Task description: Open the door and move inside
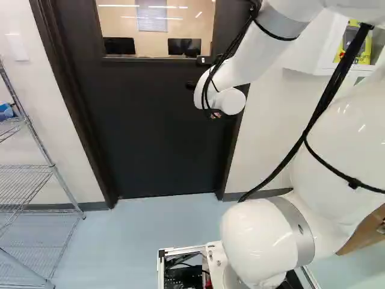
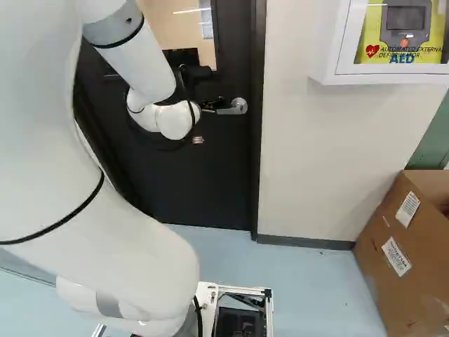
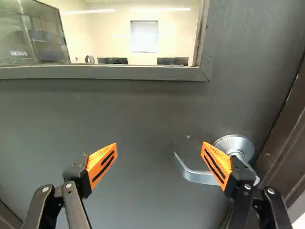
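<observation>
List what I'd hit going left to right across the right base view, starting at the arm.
White arm → lever handle → door frame → white wall cabinet. Cardboard box left out: it stands below the cabinet and overlaps it side to side.

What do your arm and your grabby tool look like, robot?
My arm is smooth, shiny and white, with rounded joints, grey bands and black cables running along it. My black, two-fingered tool has pointy orange pads with little ridges and dark slots, plus small silvery screws.
</observation>
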Controlling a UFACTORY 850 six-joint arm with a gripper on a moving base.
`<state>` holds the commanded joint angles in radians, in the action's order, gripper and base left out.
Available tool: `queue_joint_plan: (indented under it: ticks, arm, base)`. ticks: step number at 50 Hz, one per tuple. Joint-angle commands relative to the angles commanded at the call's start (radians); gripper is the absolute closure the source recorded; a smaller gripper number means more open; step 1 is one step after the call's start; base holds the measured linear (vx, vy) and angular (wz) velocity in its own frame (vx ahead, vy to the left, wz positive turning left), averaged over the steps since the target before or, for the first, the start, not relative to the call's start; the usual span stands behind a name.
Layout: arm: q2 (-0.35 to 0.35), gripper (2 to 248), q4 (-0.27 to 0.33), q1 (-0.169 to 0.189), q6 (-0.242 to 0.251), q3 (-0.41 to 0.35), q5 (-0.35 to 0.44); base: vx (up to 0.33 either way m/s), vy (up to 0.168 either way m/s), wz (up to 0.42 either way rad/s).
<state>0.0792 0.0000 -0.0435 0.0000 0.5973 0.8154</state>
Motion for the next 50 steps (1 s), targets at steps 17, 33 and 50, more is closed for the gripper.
queue_joint_plan:
  ticks: [17,33,50]
  arm:
    - [-0.051,3,0.0,-0.005,0.0,0.012,0.0]
    - [-0.08,3,0.0,-0.005,0.0,0.004,0.0]
    - [-0.113,3,0.0,-0.005,0.0,-0.003,0.0]
  base:
    - [0.0,0.0,0.0]
    - [0.0,0.0,0.0]
    - [0.0,0.0,0.0]
